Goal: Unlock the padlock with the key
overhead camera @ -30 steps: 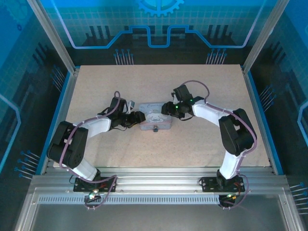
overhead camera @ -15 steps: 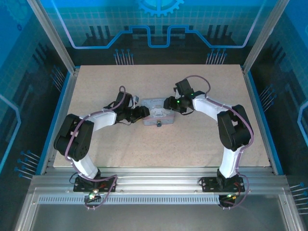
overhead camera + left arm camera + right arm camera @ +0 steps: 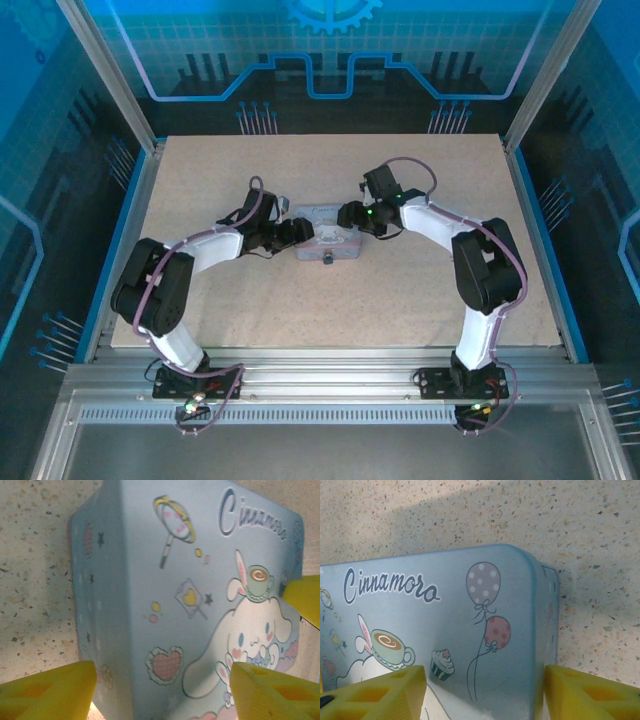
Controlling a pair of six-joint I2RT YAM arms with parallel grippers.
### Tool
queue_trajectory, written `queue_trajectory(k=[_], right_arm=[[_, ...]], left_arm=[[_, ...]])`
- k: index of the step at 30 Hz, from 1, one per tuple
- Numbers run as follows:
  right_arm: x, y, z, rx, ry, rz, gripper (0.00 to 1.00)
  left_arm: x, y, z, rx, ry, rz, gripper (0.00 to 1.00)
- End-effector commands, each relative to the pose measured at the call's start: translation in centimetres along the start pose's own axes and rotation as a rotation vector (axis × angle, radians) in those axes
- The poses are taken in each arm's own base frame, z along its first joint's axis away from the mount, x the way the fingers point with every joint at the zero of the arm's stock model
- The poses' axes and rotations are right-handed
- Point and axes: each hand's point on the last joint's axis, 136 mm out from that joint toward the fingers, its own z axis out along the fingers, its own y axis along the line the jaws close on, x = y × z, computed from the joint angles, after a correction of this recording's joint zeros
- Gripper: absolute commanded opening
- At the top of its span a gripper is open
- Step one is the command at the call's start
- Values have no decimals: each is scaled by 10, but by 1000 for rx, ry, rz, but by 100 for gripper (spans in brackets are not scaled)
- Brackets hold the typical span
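Note:
A pale blue cartoon-printed tin (image 3: 325,240) lies mid-table. The padlock (image 3: 328,259) is a tiny dark lump at the middle of its near side. My left gripper (image 3: 298,234) is at the tin's left end and my right gripper (image 3: 347,217) at its right end. In the left wrist view the tin (image 3: 165,580) lies between the wide-apart yellow fingers of the left gripper (image 3: 162,692). In the right wrist view the right gripper (image 3: 485,695) straddles a corner of the tin (image 3: 445,630), one finger over the lid and one beside the end wall. Both stand open. The key is out of view.
The speckled beige table (image 3: 400,300) is bordered by blue side rails and an aluminium frame with glass walls. A yellow fingertip (image 3: 305,600) of the right gripper shows at the right edge of the left wrist view.
Over the first half second the tin slid away from the arm bases, with both grippers at its ends and the left arm stretching out. Since then nothing has visibly moved.

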Motion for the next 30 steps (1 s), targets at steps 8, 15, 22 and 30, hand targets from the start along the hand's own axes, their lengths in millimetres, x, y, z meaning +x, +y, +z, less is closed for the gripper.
queue_trajectory(k=[8, 15, 22, 30], right_arm=[[4, -12, -50, 33, -38, -15, 67], [8, -75, -109, 155, -106, 88, 65], [21, -160, -158, 326, -156, 320, 63], [30, -234, -172, 512, -130, 497, 57]], left_arm=[[-1, -10, -41, -39, -77, 52, 74], [29, -17, -71, -28, -90, 43, 75], [67, -43, -75, -26, -91, 121, 74], [105, -81, -63, 0, -79, 230, 75]])
